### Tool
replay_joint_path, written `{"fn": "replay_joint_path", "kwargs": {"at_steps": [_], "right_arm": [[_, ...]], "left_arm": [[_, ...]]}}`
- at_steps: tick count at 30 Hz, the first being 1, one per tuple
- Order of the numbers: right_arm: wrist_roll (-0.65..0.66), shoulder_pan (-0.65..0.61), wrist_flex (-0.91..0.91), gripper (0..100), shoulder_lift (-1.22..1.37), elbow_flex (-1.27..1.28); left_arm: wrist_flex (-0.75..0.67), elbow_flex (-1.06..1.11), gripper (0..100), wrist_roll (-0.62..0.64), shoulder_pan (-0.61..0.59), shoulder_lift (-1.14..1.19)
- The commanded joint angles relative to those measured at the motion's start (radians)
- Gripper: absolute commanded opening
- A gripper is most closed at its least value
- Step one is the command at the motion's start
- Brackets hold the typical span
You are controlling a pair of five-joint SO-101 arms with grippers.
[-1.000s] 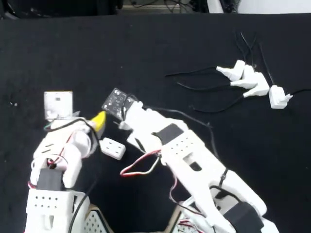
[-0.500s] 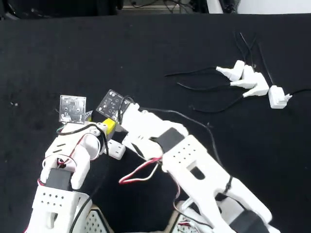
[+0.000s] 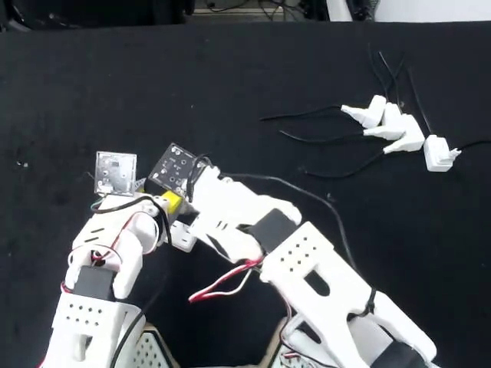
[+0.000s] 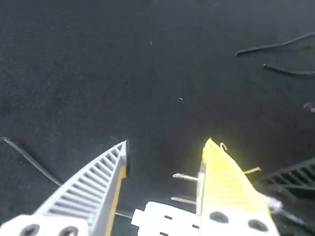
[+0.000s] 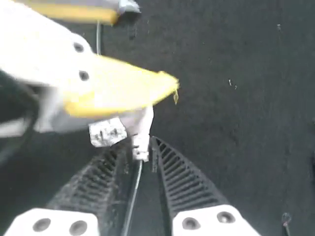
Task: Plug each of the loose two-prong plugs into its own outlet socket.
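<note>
In the left wrist view my left gripper [image 4: 167, 142] stands open, its grey and yellow fingers wide apart above a white outlet socket [image 4: 162, 219]. Two metal prongs [image 4: 184, 177] of a plug stick out beside the yellow finger [image 4: 224, 177]. My right gripper [image 5: 142, 142] is shut on that white plug [image 5: 141, 129], whose black cable [image 5: 132, 196] runs back between the dark fingers. The left gripper's yellow finger [image 5: 118, 91] crosses just in front of it. From above, both arms meet over the socket [image 3: 182, 236], which they partly hide.
Several loose white plugs [image 3: 399, 130] with black cables lie at the far right of the black table [image 3: 307, 77]. A cable [image 3: 307, 188] trails from the right arm [image 3: 307, 268] across the middle.
The left arm edged right, its gripper still close to the right gripper over the socket. The right arm edged left with the plug. Little has moved in the last half second.
</note>
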Motion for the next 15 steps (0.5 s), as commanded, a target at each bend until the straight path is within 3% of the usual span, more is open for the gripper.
{"fn": "replay_joint_path", "kwargs": {"at_steps": [1, 11, 15], "right_arm": [[-0.008, -0.018, 0.000, 1.0, -0.036, -0.093], [-0.006, -0.014, 0.011, 1.0, -0.031, -0.104], [-0.006, -0.012, 0.043, 1.0, -0.031, -0.108]], "left_arm": [[-0.011, -0.002, 25, 0.006, 0.010, -0.008], [-0.006, -0.002, 25, 0.006, 0.002, -0.008], [-0.005, -0.010, 25, 0.006, -0.104, -0.008]]}}
